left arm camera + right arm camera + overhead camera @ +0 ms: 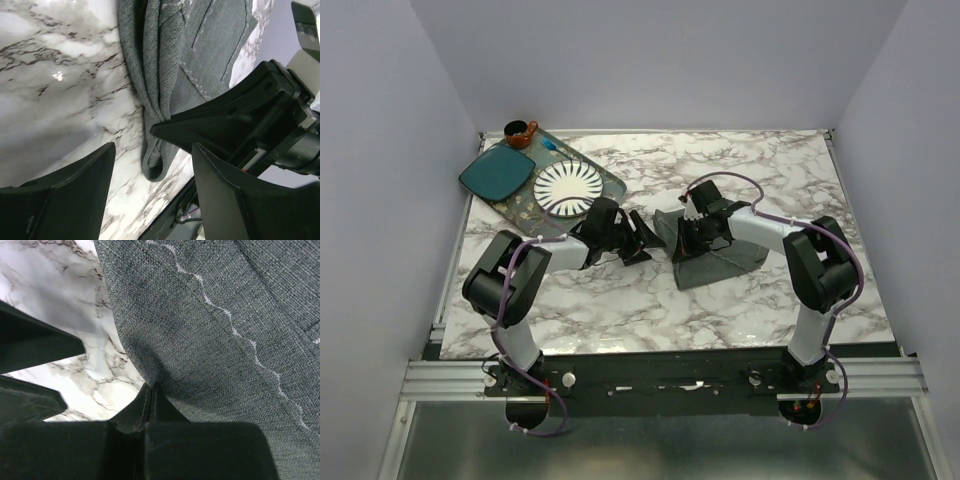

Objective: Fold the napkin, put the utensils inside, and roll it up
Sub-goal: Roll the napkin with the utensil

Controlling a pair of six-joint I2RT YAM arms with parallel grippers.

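The napkin point(720, 262), a dark grey cloth, lies partly folded in the middle of the marble table, and its left part is raised. My right gripper point(685, 235) is shut on the napkin's edge. In the right wrist view the closed tips point(151, 386) pinch the grey weave point(215, 315). My left gripper point(638, 240) is just left of the cloth and open. In the left wrist view the gap between its fingers point(152, 150) frames a bunched fold of napkin point(165, 60) with nothing gripped. The right gripper's black body point(240, 110) is close on the right. A blue utensil lies on the tray at the back left.
A metal tray point(610, 185) at the back left holds a teal square plate point(495, 172), a white ribbed plate point(567, 188) and a brown cup point(520, 132). Purple cables run along both arms. White walls enclose the table on three sides.
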